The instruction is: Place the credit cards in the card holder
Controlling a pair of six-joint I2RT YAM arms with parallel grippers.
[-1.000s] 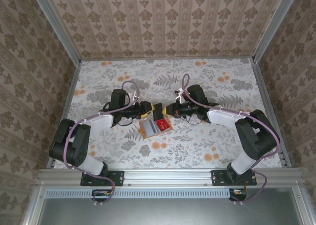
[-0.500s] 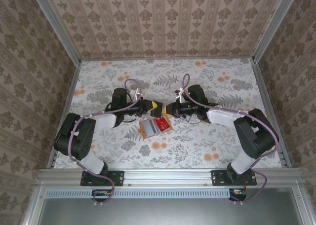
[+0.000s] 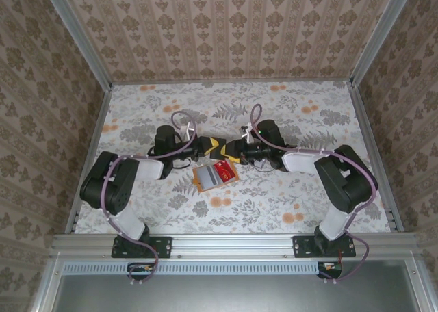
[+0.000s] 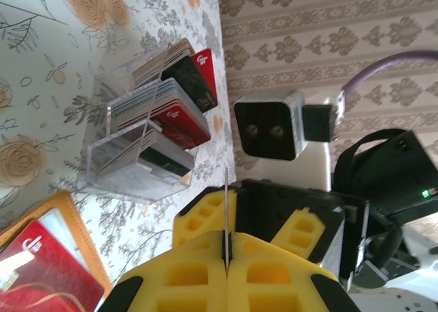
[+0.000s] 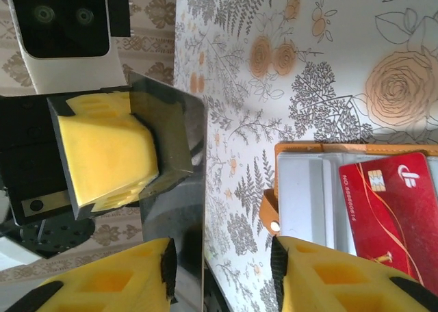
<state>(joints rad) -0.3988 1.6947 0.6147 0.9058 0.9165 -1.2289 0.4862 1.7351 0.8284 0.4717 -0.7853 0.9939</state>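
Over the floral table (image 3: pixel 308 196), walled on three sides, the left gripper (image 4: pixel 226 249) is clamped on a thin card (image 5: pixel 174 127) seen edge-on. The right gripper (image 5: pixel 220 257) stands parted around that card's other edge, perhaps touching it. Just nearer, the orange card holder (image 3: pixel 204 178) lies open, a red card (image 3: pixel 223 171) on its grey inside.

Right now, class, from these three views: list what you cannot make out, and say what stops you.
- Left wrist view: the held card is edge-on, a thin line in the left gripper's shut jaws; its face is hidden.
- Right wrist view: the card holder and red card run off the right edge and under the right gripper.
- Left wrist view: the cards in the clear rack overlap; their number is unclear.
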